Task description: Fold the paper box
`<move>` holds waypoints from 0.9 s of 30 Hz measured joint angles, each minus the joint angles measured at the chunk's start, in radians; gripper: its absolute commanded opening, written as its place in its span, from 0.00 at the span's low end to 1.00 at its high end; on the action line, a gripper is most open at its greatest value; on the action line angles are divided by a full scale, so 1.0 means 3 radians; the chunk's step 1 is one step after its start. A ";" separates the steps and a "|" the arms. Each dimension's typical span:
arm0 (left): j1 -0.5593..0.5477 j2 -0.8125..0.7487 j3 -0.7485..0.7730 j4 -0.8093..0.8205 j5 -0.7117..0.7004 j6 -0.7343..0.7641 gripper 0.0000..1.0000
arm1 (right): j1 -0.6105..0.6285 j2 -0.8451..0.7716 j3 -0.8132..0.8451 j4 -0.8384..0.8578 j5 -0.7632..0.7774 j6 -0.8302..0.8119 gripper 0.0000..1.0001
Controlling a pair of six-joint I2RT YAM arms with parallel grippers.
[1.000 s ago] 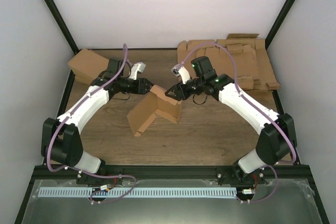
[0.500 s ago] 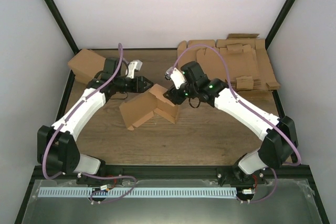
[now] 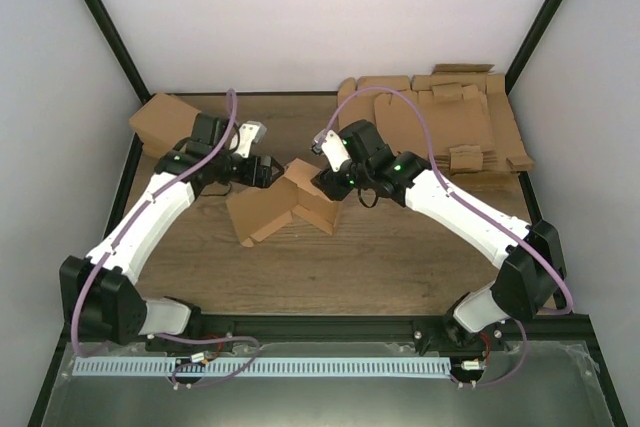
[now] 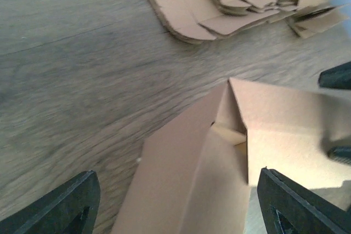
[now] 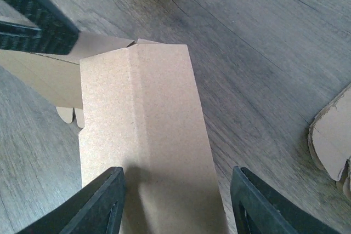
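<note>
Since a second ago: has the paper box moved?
Yes. The left panel of the paper box swung left, toward the carton pile at the back-left; its right end barely shifted.

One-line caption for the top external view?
Left gripper and right gripper flank the half-folded paper box at mid-table; cardboard sheets piled far right.

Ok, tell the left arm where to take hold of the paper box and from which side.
I would take the paper box by its sloping left panel, high up near the ridge. Bring the left end effector in from its own side, jaws open across the thin sheet. There the panel stands off the table, and the right end effector crowds the other wall.
</note>
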 measured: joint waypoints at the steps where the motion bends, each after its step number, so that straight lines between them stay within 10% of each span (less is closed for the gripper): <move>1: -0.0011 -0.0034 -0.0001 -0.0057 -0.0100 0.0046 0.84 | 0.0000 0.0000 0.0000 -0.0001 0.0005 0.0000 0.57; 14: -0.0623 -0.0651 -0.0308 -0.0153 -0.1199 0.0849 0.86 | 0.0003 0.0014 0.0001 -0.0001 0.0005 0.0000 0.65; 27: -0.0768 -0.0599 -0.0376 -0.0209 -0.1644 0.1292 0.38 | 0.0104 0.0032 0.0014 -0.0041 0.0017 -0.0001 0.65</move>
